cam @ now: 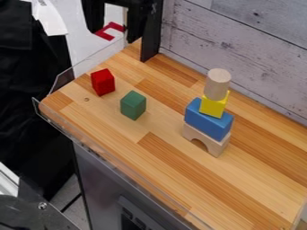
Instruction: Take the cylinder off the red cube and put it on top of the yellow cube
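Observation:
The gripper (pixel 114 35) hangs at the top edge, left of centre, above the table's back left corner. It is open, its two black fingers apart with nothing between them. The pale wooden cylinder (pixel 217 84) stands upright on the yellow cube (pixel 213 105), to the right of the gripper and lower in the view. Beneath the yellow cube are a blue block (pixel 207 120) and a natural wood arch (pixel 205 140). The red cube (pixel 103 82) rests on the table at the left, below the gripper in the view, with nothing on top of it.
A green block (pixel 133 105) sits on the wooden table (pixel 162 166) between the red cube and the stack. A clear rim runs along the table's left and front edges. A black post (pixel 151 33) and a plank wall (pixel 240 36) border the back.

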Robot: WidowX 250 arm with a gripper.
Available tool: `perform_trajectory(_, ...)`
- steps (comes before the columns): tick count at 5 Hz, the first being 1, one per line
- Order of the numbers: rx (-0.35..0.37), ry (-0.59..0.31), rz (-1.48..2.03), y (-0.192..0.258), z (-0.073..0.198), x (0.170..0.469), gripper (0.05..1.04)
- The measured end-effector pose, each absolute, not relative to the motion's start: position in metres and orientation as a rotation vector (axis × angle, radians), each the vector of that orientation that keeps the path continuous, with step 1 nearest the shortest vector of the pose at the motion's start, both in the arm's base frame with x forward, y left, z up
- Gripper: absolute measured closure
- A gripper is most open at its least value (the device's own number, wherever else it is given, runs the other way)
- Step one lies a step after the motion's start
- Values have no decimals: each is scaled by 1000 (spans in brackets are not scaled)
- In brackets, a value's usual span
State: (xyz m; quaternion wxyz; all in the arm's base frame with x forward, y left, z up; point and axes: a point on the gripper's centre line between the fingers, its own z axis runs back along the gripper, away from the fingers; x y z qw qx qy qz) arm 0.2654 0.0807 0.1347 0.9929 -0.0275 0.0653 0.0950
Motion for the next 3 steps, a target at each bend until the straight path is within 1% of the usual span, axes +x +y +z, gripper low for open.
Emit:
perform_trajectory(1,-50,121,157,78,128,266,83)
perform_trajectory(2,-47,134,152,79,111,268,83)
perform_trajectory(3,-44,126,210,82,105,268,83)
